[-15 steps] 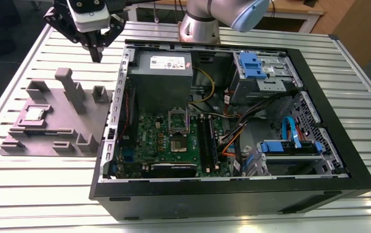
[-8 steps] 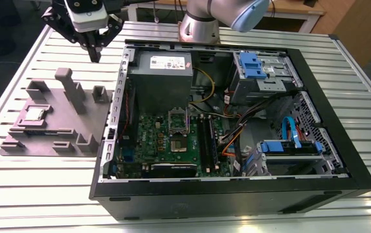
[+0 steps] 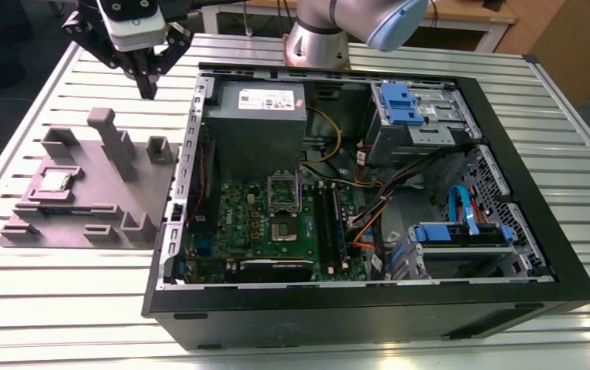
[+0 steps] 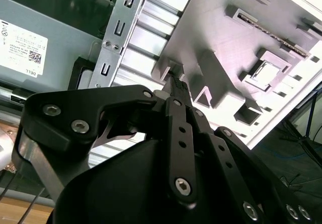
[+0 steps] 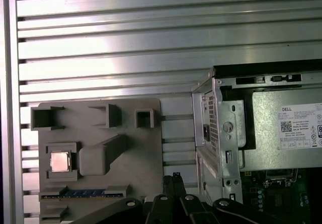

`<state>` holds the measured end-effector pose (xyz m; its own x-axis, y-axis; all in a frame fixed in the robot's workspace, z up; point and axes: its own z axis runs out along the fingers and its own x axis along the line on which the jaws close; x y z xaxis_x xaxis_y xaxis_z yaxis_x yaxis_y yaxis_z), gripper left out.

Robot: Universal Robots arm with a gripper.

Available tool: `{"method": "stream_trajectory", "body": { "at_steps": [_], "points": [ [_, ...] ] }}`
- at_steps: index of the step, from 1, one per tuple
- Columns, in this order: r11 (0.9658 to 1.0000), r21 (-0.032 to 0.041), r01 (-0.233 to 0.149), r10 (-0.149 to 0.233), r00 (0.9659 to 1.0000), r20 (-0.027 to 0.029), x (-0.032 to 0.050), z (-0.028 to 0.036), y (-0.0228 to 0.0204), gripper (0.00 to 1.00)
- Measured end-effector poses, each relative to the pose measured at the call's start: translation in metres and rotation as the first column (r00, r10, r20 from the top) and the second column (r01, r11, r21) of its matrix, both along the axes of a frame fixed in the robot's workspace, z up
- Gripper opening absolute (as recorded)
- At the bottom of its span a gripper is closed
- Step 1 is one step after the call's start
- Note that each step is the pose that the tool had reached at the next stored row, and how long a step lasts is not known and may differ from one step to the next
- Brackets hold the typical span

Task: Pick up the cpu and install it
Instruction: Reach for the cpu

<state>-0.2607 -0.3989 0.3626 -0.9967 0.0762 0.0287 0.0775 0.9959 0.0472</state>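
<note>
The cpu (image 3: 56, 181) is a small silvery square lying flat in a recess of the grey holder block (image 3: 99, 202), on the exterior view's left. It also appears in the first wrist view (image 5: 60, 161) and the second wrist view (image 4: 265, 73). My gripper (image 3: 150, 91) hangs above the table behind the block, between it and the computer case, well apart from the cpu. Its black fingers (image 4: 177, 85) are pressed together with nothing between them. The green board's metal socket frame (image 3: 282, 206) lies inside the open case.
The open black computer case (image 3: 377, 308) takes up the middle and right of the slatted metal table (image 3: 27, 301), with a grey power supply (image 3: 255, 116), blue drive brackets (image 3: 402, 104) and cables inside. Upright posts (image 3: 109, 139) rise from the holder block. A memory stick (image 5: 80, 194) sits in the block.
</note>
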Motion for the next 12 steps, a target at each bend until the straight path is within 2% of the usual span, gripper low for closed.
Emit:
{"method": "stream_trajectory", "body": {
  "at_steps": [12],
  "points": [
    [1.0, 0.0002, 0.0, 0.0, 1.0, -0.0001, -0.0058, -0.0003, 0.0, 0.11]
  ]
}}
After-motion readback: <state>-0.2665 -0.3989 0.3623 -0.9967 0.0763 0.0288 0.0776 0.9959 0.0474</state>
